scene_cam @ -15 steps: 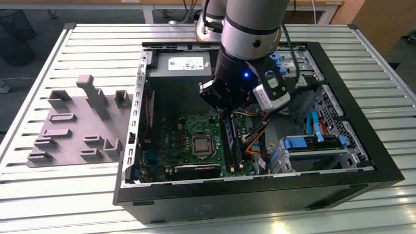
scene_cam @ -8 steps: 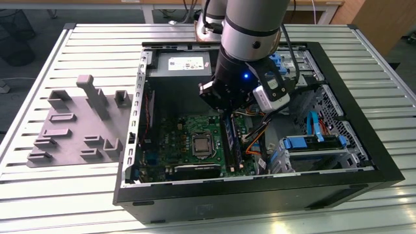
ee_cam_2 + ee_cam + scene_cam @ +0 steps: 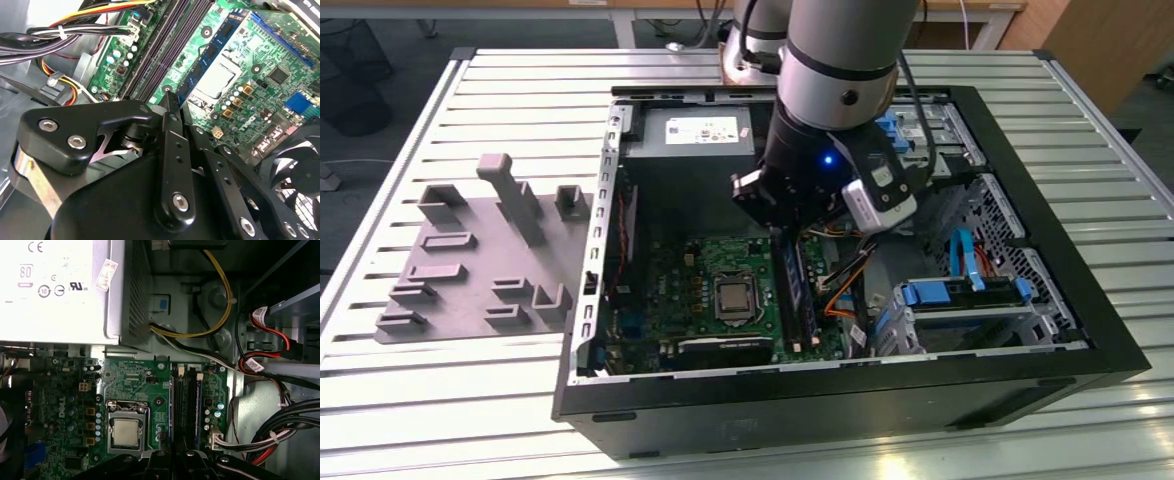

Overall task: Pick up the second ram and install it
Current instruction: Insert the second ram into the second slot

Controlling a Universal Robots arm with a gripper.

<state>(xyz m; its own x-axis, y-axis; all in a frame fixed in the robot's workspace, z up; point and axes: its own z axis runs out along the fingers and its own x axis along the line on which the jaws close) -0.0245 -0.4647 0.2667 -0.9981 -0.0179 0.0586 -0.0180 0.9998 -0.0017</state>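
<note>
A blue-green ram stick (image 3: 216, 49) with a row of dark chips is held in my gripper above the board. I see its thin edge (image 3: 171, 405) in the first wrist view too. I cannot tell whether this is the second ram. Beside it run long dark slots (image 3: 157, 50) with nothing in them. My gripper (image 3: 170, 100) hangs low inside the case, just above the near end of the slot bank (image 3: 185, 400). In the first wrist view the gripper (image 3: 174, 456) straddles the slots. The stick juts past its tip.
The open black PC case (image 3: 1067, 330) walls the arm (image 3: 834, 90) in. A silver power supply (image 3: 65, 285) sits past the board. Cable bundles (image 3: 280, 430) run beside the slots, and a fan (image 3: 295, 175) lies near the gripper. A grey parts fixture (image 3: 480, 250) stands at the exterior view's left.
</note>
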